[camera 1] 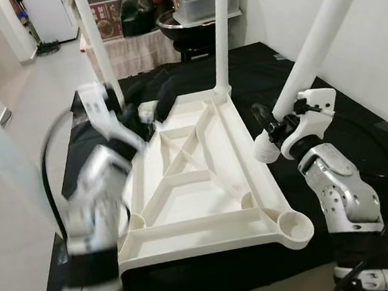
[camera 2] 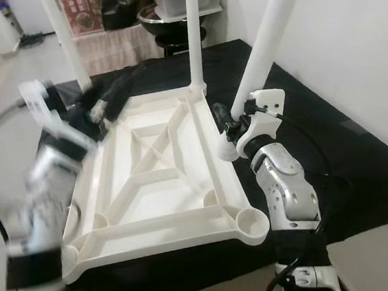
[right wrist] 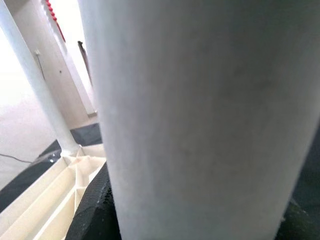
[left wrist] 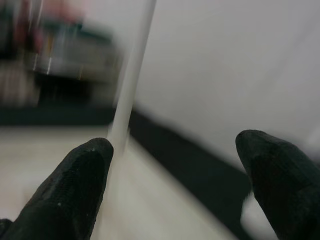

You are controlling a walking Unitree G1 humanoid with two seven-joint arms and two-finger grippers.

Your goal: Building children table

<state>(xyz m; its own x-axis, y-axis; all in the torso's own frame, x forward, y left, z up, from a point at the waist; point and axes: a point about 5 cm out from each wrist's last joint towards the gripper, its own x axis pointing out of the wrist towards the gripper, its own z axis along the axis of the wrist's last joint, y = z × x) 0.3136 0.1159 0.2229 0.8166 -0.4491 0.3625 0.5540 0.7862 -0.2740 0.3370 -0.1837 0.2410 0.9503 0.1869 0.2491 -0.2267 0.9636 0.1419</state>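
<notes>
Left gripper [camera 1: 150,110]: blurred, raised over the far left part of the tabletop; fingers [left wrist: 75,190] spread wide apart, nothing between them.
Far left leg [camera 1: 97,44]: upright at the tabletop's far left corner, just beside the left gripper.
Tabletop [camera 1: 210,235]: white, upside down on the black cloth [camera 1: 358,121], ribbed underside facing up; empty round socket at the near right corner.
Far right leg [camera 1: 220,35]: upright in the far right corner socket.
Loose leg [camera 1: 315,42]: white tube, tilted, lower end just beyond the tabletop's right edge, clear of any socket.
Right gripper [camera 1: 270,132]: beside the right edge, closed around the lower end of the loose leg; tube pressed close against the wrist camera.
</notes>
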